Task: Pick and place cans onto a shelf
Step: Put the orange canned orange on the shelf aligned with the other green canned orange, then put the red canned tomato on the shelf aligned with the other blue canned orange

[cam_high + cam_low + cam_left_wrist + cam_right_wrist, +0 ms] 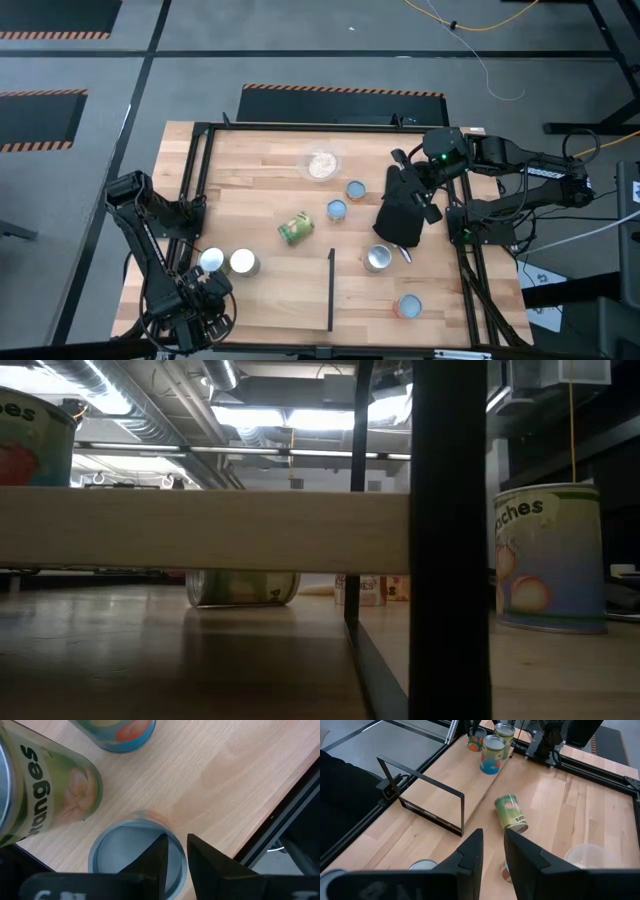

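Since your left gripper [174, 851] straddles the rim of a silvery-topped tin can [127, 852] on the light-wood shelf [265, 295], fingers slightly parted, it's likely releasing; right gripper [492, 851] waits, narrowly open.

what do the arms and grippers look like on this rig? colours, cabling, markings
Both arms are dark, near-black jointed links. The right arm carries a small green light near its wrist, with black cables trailing along it. The left gripper and right gripper each have two flat, tapering black fingers. No markings are readable.

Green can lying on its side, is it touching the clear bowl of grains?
Apart. The high view shows a stretch of bare wood between the green can and the bowl.
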You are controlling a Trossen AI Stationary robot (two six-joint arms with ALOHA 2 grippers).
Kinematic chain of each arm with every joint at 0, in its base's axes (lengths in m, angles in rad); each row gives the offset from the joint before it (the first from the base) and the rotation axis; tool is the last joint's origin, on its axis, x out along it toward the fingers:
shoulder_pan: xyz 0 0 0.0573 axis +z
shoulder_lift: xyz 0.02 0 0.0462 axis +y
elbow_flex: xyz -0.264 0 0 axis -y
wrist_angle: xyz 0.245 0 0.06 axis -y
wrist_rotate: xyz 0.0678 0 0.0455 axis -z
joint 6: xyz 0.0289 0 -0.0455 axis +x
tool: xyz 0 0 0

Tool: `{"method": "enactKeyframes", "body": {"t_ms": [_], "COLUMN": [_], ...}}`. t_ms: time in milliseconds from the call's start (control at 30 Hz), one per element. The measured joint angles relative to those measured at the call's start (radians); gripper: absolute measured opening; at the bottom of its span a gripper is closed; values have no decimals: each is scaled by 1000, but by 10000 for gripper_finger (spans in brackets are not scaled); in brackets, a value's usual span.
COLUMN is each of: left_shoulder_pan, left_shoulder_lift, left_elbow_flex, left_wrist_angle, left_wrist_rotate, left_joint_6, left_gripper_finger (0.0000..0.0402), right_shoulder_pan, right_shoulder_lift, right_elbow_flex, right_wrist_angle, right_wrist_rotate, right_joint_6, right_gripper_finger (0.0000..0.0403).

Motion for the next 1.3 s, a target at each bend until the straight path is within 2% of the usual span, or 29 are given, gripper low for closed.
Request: {"method": "enactKeyframes", "body": {"t_ms": [133,400,533,700,800,1067,1133,1300], "left_shoulder_pan": [0,-1,9,60,122,374,458,674], "left_shoulder_lift": [-2,-4,-4,-4,-5,-5,-5,-5], "left_elbow_flex": [20,161,225,287,316,343,343,340], "left_wrist_angle": [-2,-14,-15,-16,-16,-17,-12,60], "left_wrist_rotate": [-1,-36,-174,-390,-425,-412,-356,-133], "left_joint_6": [12,90,192,415,585,1148,1267,1489], "left_gripper_finger": [59,61,57,61,59,55,55,51], "right_shoulder_pan": [0,0,0,0,0,0,0,0], "right_shoulder_lift": [0,0,0,0,0,0,1,2], "right_elbow_flex": [0,0,0,0,0,0,0,0], "right_wrist_angle": [0,0,0,0,0,0,0,-30], "right_wrist_rotate": [0,0,0,0,0,0,0,0], "right_joint_6": [0,0,0,0,0,0,0,0], "right_gripper_finger": [83,83,83,83,83,83,83,83]}}
